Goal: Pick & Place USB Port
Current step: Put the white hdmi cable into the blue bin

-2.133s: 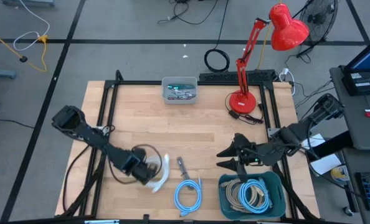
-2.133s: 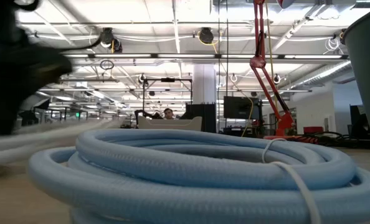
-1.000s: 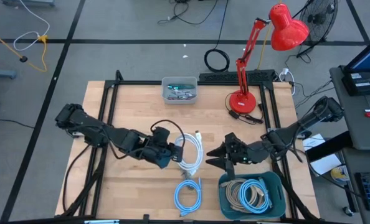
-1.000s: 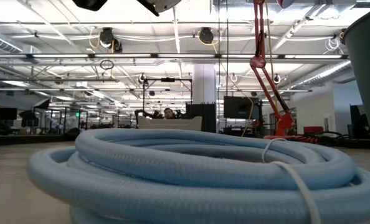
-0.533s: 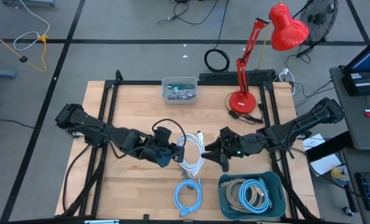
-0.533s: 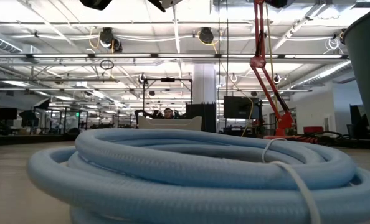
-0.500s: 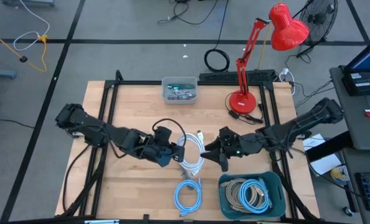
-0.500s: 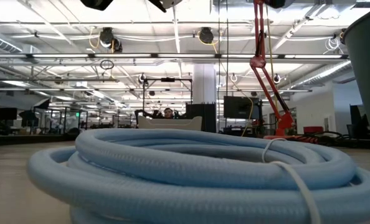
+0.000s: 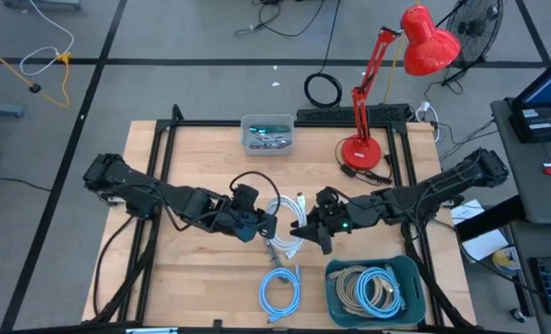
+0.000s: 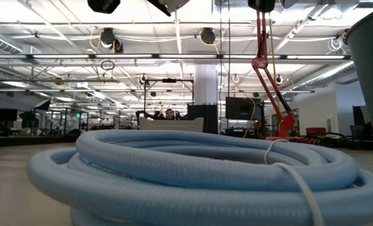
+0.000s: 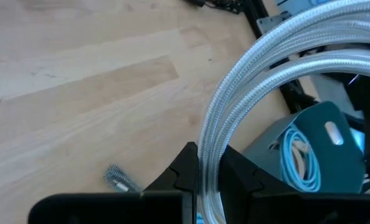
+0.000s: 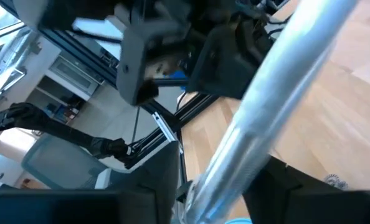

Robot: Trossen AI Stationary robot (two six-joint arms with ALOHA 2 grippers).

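Note:
A white USB cable coil (image 9: 283,234) with a silver plug (image 9: 299,199) hangs above the middle of the wooden table. My left gripper (image 9: 262,224) is shut on the coil's left side. My right gripper (image 9: 305,234) reaches in from the table's right. Its fingers stand open on either side of the coil's right-hand strand (image 12: 278,74). The low view shows only dark bits of the arms at its top edge. My left gripper pinches several strands of the coil (image 11: 205,163) together between its two fingers, which slant down from the table's left. The coil is lifted clear of the table and loops out beyond the fingers. My right gripper has the strand (image 12: 235,155) between its fingers; whether they touch it, I cannot tell.
A light blue cable coil (image 9: 278,289) lies near the front edge, filling the low view (image 10: 193,169). A teal bin (image 9: 342,278) with more cables stands to its right. A small grey braided piece (image 11: 119,180) lies under the coil. A clear tray (image 9: 267,134) and a red lamp (image 9: 361,148) stand at the far side.
My right gripper has moved toward the table's left, up to the white coil, so that its fingers now stand around the coil's right-hand strand. My left gripper has lifted the coil and carried it toward the table's middle.

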